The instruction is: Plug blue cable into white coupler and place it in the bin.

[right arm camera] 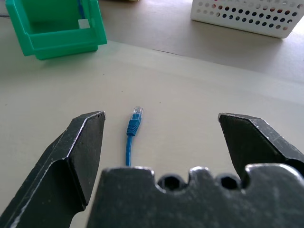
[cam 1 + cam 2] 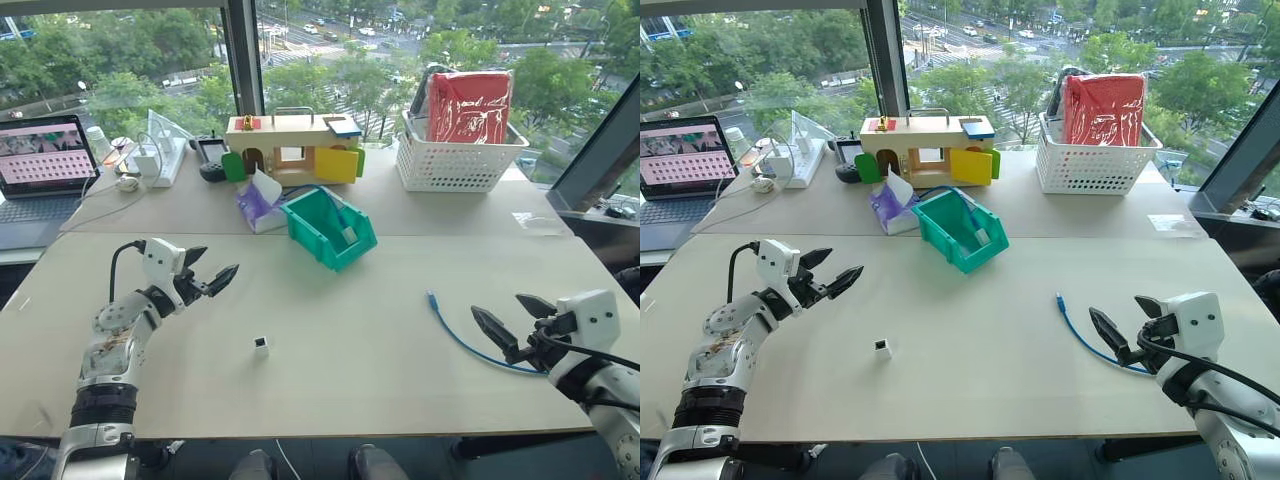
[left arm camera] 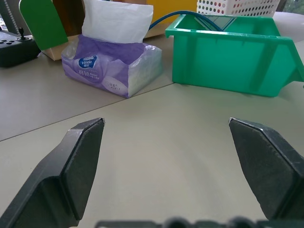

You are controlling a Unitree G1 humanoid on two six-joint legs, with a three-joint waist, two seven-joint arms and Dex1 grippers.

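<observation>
Left gripper [image 2: 213, 274] released, fingers spread, hovers over beige bench [image 2: 350, 330] at 9 o'clock. Right gripper [image 2: 515, 322] released, empty, at 4 o'clock, just beside thin light-blue cable [image 2: 462, 344]. Tiny white cube-like plastic coupler [image 2: 261, 346] lies alone at 7 o'clock. Teal-green rectangular plastic bin [image 2: 330, 228] sits at 12 o'clock, beside purple tissue pack [image 3: 111, 71].

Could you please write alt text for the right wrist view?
The right gripper, jaws open, points at the blue cable lying on the table. Beyond stand the bin and a white basket.
</observation>
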